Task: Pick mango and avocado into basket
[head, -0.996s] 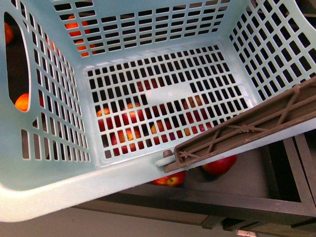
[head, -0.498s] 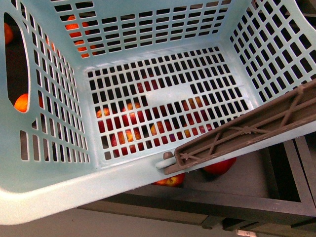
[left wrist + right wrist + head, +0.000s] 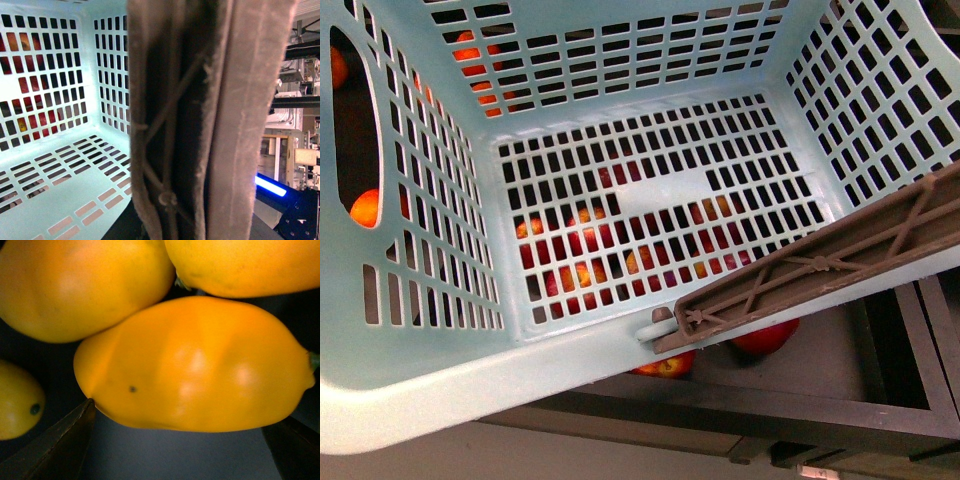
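The right gripper [image 3: 177,415] is released, its cut-off fingers flanking the mango [image 3: 200,365]; the basket [image 3: 420,390] handle [image 3: 200,125] blocks the left wrist view, so the left gripper is unseen.

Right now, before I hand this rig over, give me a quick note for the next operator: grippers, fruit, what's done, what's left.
Right gripper: jaws open, straddling one mango that lies against other mangoes; not closed yet.
Left gripper: jaws not visible; a brown handle fills its wrist view.
Basket: empty; red apples show through its slotted floor.
Avocado: not in view.
Done: nothing placed. Left: grasp and basket the mango, then the avocado.
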